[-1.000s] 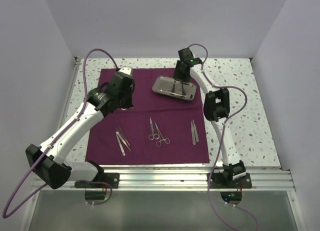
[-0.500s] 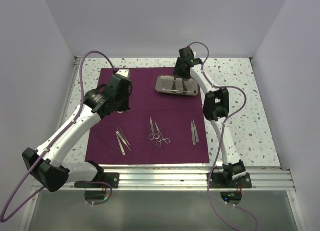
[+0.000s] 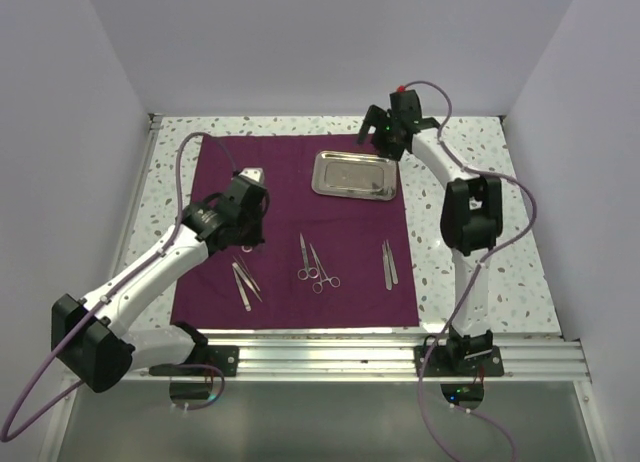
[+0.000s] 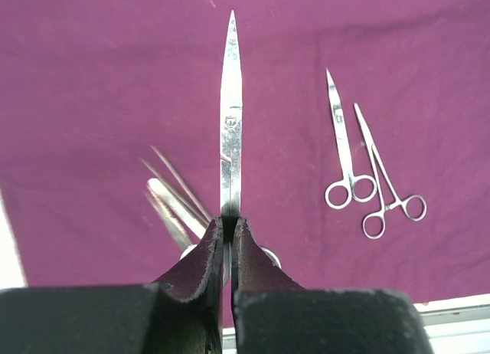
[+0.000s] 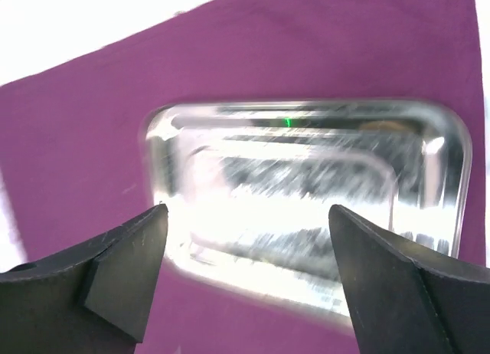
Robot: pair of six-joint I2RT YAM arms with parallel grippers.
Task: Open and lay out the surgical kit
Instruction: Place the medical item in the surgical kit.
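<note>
The surgical kit's dark purple cloth (image 3: 300,207) lies spread flat on the table. The shiny steel tray (image 3: 353,174) rests on its far right part. My right gripper (image 3: 386,134) hovers open just beyond the tray; in the right wrist view the tray (image 5: 306,185) shows between the spread fingertips (image 5: 134,258), untouched. My left gripper (image 3: 243,214) is over the cloth's left half, shut on a pair of scissors (image 4: 231,116) whose blades point away from the fingers. Tweezers (image 3: 245,282), another pair of scissors, one ring-handled forceps (image 3: 315,262) and more tweezers (image 3: 388,264) lie in a row near the front.
The speckled tabletop (image 3: 480,232) borders the cloth on the left, right and far sides. An aluminium rail (image 3: 330,354) runs along the near edge with both arm bases. Purple cables loop from each arm. White walls close in on three sides.
The right gripper has opened, let go of the tray and pulled back to the right; the tray now lies flat. The left arm has moved nearer with the scissors.
</note>
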